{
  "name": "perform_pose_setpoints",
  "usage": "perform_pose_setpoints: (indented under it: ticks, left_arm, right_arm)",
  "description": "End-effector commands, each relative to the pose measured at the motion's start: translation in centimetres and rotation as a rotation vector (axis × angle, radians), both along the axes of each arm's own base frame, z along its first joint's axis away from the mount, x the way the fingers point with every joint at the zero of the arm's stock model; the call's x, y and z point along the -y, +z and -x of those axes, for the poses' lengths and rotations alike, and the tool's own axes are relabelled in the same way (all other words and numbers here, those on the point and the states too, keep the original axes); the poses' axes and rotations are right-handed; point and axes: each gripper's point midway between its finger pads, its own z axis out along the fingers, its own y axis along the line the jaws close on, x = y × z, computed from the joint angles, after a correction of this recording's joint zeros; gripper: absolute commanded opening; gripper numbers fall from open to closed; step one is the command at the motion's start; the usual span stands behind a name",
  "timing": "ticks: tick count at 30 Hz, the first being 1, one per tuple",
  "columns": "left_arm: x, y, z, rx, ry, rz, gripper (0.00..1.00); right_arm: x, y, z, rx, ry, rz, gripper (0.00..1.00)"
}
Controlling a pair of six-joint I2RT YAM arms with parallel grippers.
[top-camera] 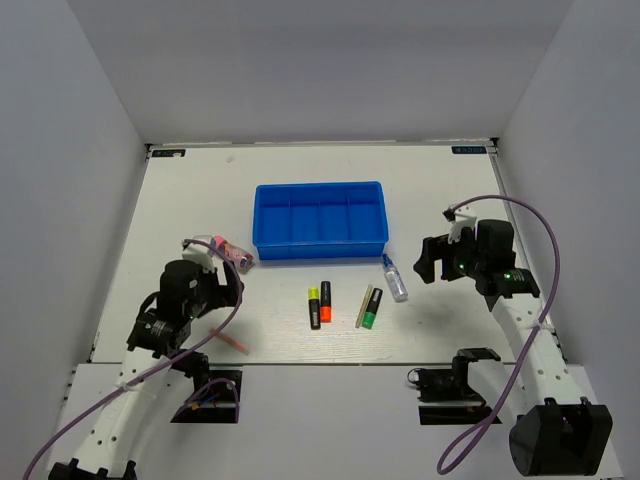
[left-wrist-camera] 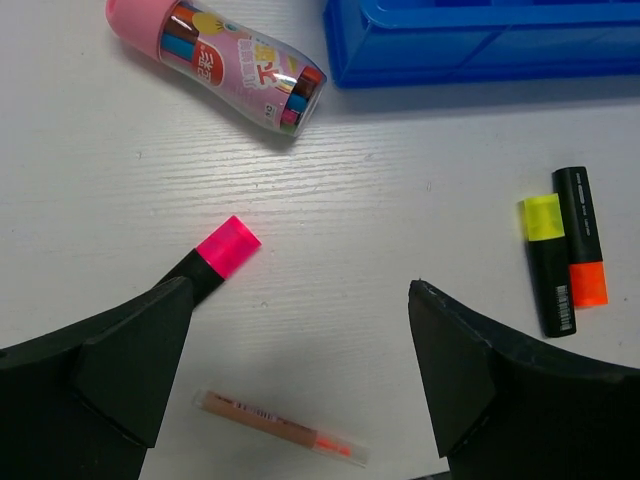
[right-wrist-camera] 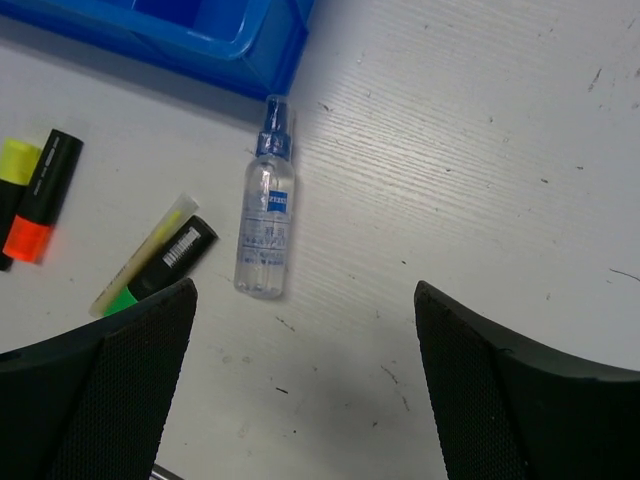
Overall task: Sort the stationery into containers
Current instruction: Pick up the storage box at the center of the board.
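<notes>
The white table (top-camera: 200,190) carries a blue divided tray (top-camera: 320,247) toward its far middle; a pink-capped tube (left-wrist-camera: 230,65) lies on its side just left of the tray's near-left corner; nearer lie a pink-tipped highlighter (left-wrist-camera: 228,245) and a thin pink-orange stick (left-wrist-camera: 280,428), apart; in front of the tray a yellow-tipped highlighter (top-camera: 313,305) touches an orange-tipped highlighter (top-camera: 325,303); right of these 2, a thin beige stick (top-camera: 363,307) lies against a green-tipped highlighter (top-camera: 371,309); a clear blue-capped bottle (top-camera: 396,281) lies flat near the tray's near-right corner.
</notes>
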Motion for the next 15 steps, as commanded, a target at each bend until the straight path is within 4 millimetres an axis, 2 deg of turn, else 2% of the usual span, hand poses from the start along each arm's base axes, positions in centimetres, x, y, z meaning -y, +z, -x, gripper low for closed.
perform_pose_setpoints:
  ticks: [1,3,5,6,7,8,9,10,11,12,13,14,15]
  left_arm:
    - [0.3,0.2,-0.3,0.006,-0.002,0.016,0.99]
    - [0.2,0.0,-0.3,-0.004,0.003,0.018,0.93]
    - [0.4,0.0,-0.4,-0.018,0.015,0.034,0.79]
    - [0.4,0.0,-0.5,-0.022,0.017,0.037,0.67]
    - [0.5,-0.1,-0.6,-0.034,0.024,0.042,0.28]
    - [0.7,0.1,-0.7,-0.043,0.048,0.076,0.08]
    - [0.6,0.3,-1.0,-0.055,0.067,0.077,0.0]
    - [0.5,0.0,-1.1,-0.085,0.088,0.076,0.0]
    - [0.7,0.8,-1.6,-0.081,0.127,0.119,0.0]
    - [0.6,-0.1,-2.1,-0.128,0.155,0.109,0.0]
    - [0.7,0.0,-2.3,-0.145,0.19,0.133,0.0]
    - [0.5,-0.2,-2.6,-0.164,0.228,0.138,0.05]
    - [0.1,0.1,-3.4,-0.199,0.273,0.109,0.19]
  right_arm:
    - [0.2,0.9,0.2,0.041,0.071,0.054,0.9]
    - [1.0,0.5,0.0,0.019,0.06,0.11,0.9]
    - [2.1,-0.7,0.1,-0.033,0.03,0.161,0.9]
    - [2.5,-1.1,0.2,-0.045,0.041,0.193,0.9]
    - [2.7,-1.3,0.6,-0.065,0.047,0.216,0.9]
    - [3.0,-1.6,0.5,-0.088,0.041,0.229,0.9]
    - [3.0,-1.9,0.9,-0.104,0.051,0.231,0.9]
    - [2.1,-1.8,1.2,-0.096,0.12,0.21,0.9]
    - [2.1,-1.7,1.4,-0.08,0.163,0.232,0.9]
    - [2.0,-1.5,1.0,-0.061,0.154,0.225,0.89]
    - [1.5,-1.5,1.2,-0.06,0.162,0.199,0.01]
    - [1.6,-1.4,1.1,-0.06,0.144,0.199,0.0]
    - [1.5,-1.1,1.0,-0.047,0.134,0.187,0.0]
